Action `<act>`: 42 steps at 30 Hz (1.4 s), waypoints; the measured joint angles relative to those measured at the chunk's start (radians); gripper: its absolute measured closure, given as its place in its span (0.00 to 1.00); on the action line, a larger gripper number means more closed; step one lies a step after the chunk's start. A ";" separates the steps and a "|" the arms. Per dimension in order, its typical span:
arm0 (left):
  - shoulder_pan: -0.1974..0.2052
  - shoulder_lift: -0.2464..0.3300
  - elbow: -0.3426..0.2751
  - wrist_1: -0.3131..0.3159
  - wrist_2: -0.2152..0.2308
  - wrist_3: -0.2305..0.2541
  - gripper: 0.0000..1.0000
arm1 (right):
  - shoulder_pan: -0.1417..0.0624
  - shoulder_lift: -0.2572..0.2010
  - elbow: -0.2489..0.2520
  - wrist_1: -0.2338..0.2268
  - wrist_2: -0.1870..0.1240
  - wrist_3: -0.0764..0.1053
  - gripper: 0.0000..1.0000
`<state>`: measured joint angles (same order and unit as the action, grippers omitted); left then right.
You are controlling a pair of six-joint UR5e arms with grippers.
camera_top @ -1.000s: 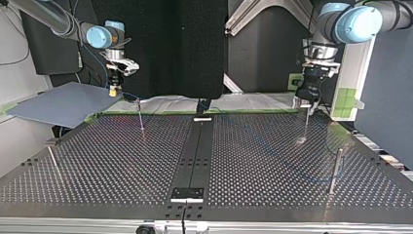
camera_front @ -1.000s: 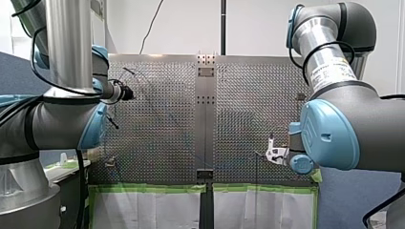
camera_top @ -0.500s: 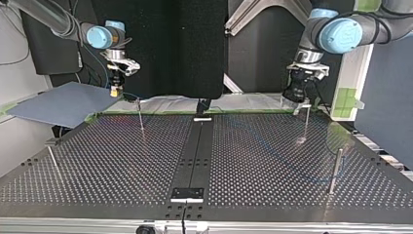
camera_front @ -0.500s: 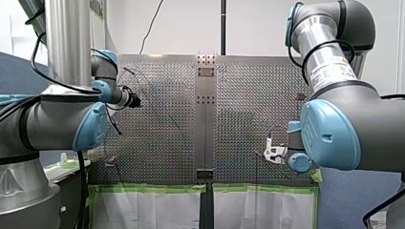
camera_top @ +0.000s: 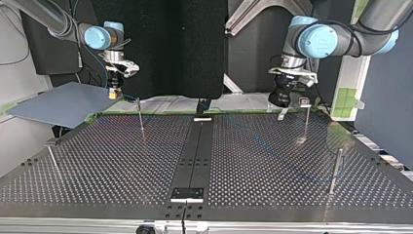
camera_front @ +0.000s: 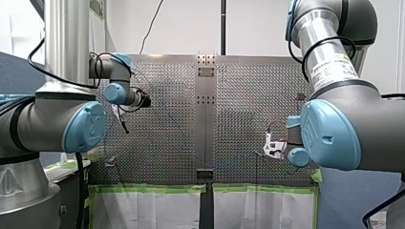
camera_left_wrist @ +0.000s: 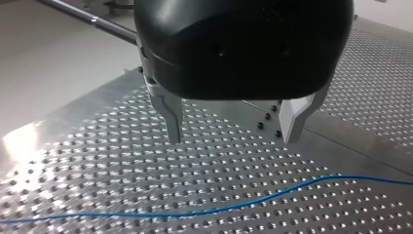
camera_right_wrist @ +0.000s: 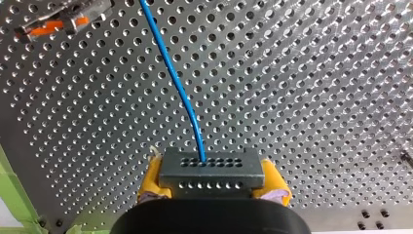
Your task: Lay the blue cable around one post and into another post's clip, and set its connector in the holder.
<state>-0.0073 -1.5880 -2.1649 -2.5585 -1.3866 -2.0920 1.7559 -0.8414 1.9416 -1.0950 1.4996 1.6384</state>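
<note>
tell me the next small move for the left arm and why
Probably lower my left gripper onto the blue cable and close. Its fingers are open and empty above the perforated table, with the cable running across just ahead of them, while my right gripper holds the connector between its yellow pads.

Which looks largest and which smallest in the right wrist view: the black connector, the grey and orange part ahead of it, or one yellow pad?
1. Black connector, though it is nearest the camera.
2. Grey and orange part, nearly as long, but farther away.
3. Yellow pad, mostly hidden by the connector.
</note>
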 joint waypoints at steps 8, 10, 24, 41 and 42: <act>-0.080 -0.077 0.031 0.033 -0.080 0.080 0.00 | 0.000 -0.001 0.000 0.001 -0.002 0.003 1.00; -0.101 -0.098 0.032 0.053 -0.101 0.101 0.00 | 0.000 0.000 0.000 0.000 -0.002 0.003 1.00; -0.227 -0.214 0.007 0.106 -0.228 0.227 0.00 | 0.000 -0.001 0.000 0.012 -0.007 0.001 1.00; -0.391 -0.366 0.007 0.225 -0.340 0.372 0.00 | 0.002 -0.002 0.000 0.041 -0.016 -0.001 1.00; -0.400 -0.369 0.007 0.230 -0.333 0.380 0.00 | 0.002 -0.002 0.000 0.041 -0.016 -0.001 1.00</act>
<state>-0.4069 -1.9573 -2.1582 -2.3283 -1.7200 -1.7123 1.7577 -0.8431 1.9415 -1.0541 1.4839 1.6371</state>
